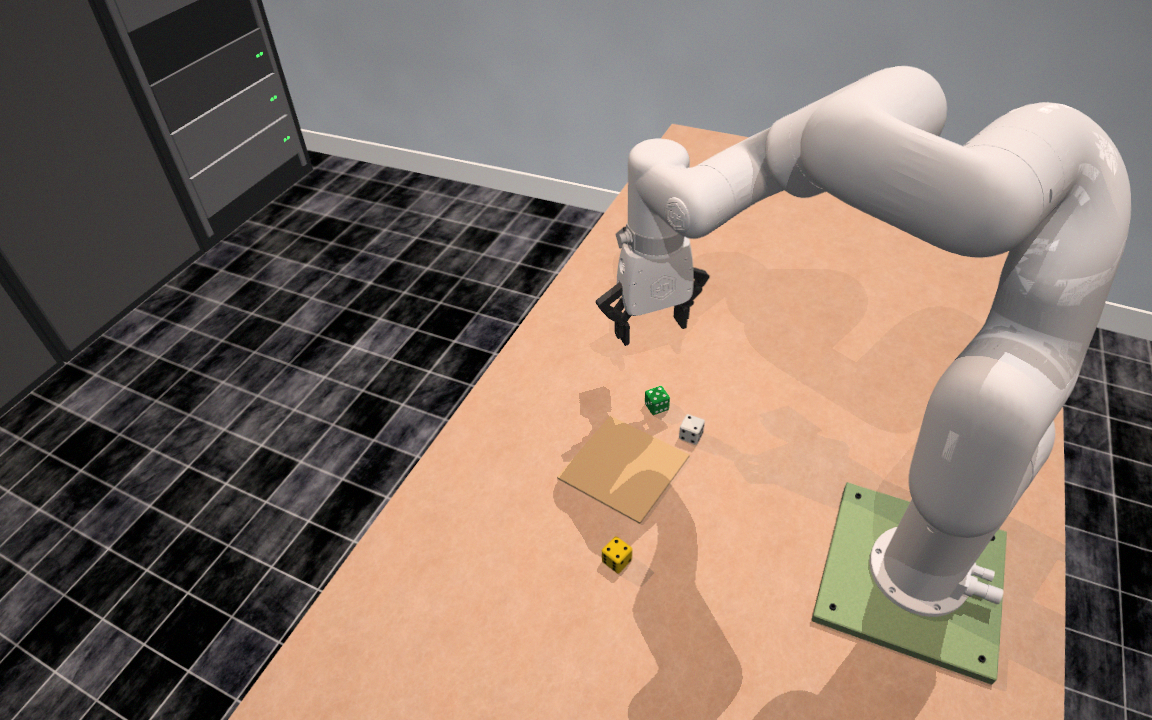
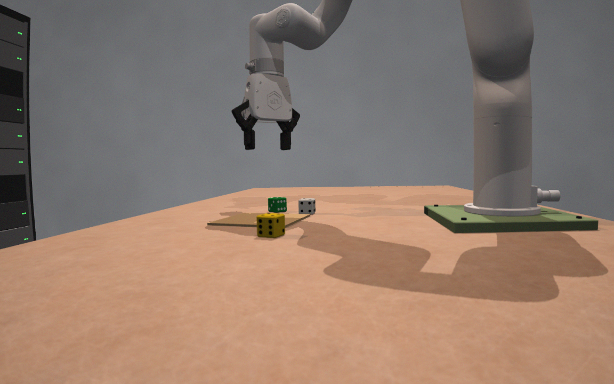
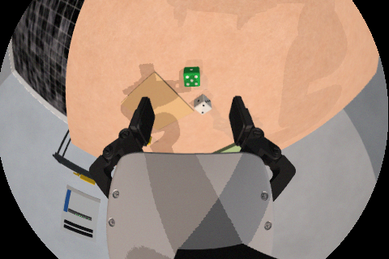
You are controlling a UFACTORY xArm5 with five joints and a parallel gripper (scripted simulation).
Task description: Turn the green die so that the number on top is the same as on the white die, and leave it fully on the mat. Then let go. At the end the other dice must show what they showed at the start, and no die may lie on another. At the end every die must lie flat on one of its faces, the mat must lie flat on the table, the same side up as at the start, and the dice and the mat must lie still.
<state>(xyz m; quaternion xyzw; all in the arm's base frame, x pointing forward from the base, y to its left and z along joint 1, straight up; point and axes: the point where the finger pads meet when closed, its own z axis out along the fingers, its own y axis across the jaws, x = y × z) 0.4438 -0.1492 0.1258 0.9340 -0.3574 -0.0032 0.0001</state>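
Note:
The green die [image 1: 657, 399] lies on the table just beyond the far corner of the tan mat [image 1: 624, 467], off the mat. The white die [image 1: 691, 428] lies next to it, by the mat's right corner. Both also show in the exterior view, the green die [image 2: 277, 204] left of the white die [image 2: 307, 205], and in the wrist view, green die [image 3: 191, 77] and white die [image 3: 203, 104]. My gripper [image 1: 650, 327] is open and empty, high above the table, beyond the green die. It shows in the exterior view [image 2: 267, 140] and the wrist view [image 3: 190, 116] too.
A yellow die [image 1: 617, 555] lies on the table in front of the mat, apart from it. The arm's green base plate [image 1: 911, 586] is at the right. The table's left edge runs close to the mat.

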